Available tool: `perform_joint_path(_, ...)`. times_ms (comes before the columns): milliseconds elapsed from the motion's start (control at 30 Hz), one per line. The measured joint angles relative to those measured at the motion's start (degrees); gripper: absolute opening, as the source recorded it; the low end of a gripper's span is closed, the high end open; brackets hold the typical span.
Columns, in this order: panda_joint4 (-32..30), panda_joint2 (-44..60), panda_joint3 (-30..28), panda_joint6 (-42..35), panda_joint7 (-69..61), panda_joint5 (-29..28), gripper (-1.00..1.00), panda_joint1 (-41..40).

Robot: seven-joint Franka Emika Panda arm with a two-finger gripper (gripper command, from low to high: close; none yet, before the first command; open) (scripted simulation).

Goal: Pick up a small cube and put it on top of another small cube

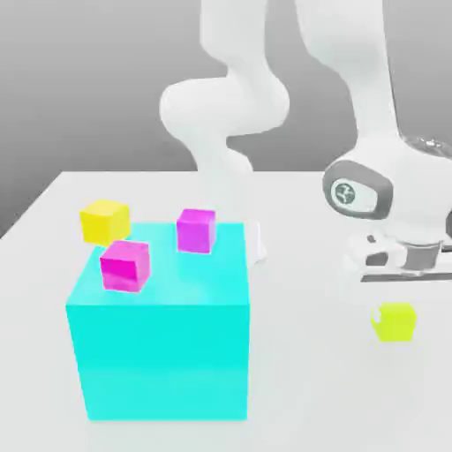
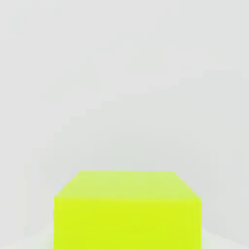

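The small cube (image 1: pixel 395 323) is lime-yellow and sits on the white table at the exterior view's right. My gripper (image 1: pixel 395 305) hangs straight over it from the white hand (image 1: pixel 397 256), shut on it at table height. In the hand view the small cube (image 2: pixel 127 210) lies very close, its top face and one side showing. Two magenta small cubes (image 1: pixel 124 265) (image 1: pixel 196 230) rest on top of the big cyan block (image 1: pixel 159 344) at the exterior view's left. A golden-yellow small cube (image 1: pixel 104 221) stands on top of that block at its back left corner.
The white table (image 1: pixel 300 380) spreads between the cyan block and the lime-yellow cube. The arm's base and lower links (image 1: pixel 225 115) rise behind the cyan block at the back. The table's far edge runs behind the golden-yellow cube.
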Motion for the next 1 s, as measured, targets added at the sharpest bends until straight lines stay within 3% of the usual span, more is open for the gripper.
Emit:
perform_joint_path(300, -0.4, -19.1, -8.9, -18.1, -15.9, 6.2, -1.0, -7.2)
perform_joint_path(767, -0.6, -48.1, -25.1, -47.0, -32.4, 4.4, -1.0, -18.5)
perform_joint_path(833, -1.8, -50.1, -26.4, -47.7, -33.7, 4.0, -1.0, -19.6)
perform_joint_path(933, -6.2, -48.6, -26.8, -41.9, -34.3, 3.9, -1.0, -20.5)
perform_joint_path(967, -7.5, -48.1, -26.8, -40.1, -34.4, 3.9, 1.0, -20.6)
perform_joint_path(1000, -7.5, -48.1, -26.8, -40.1, -34.4, 3.9, 1.0, -20.6)
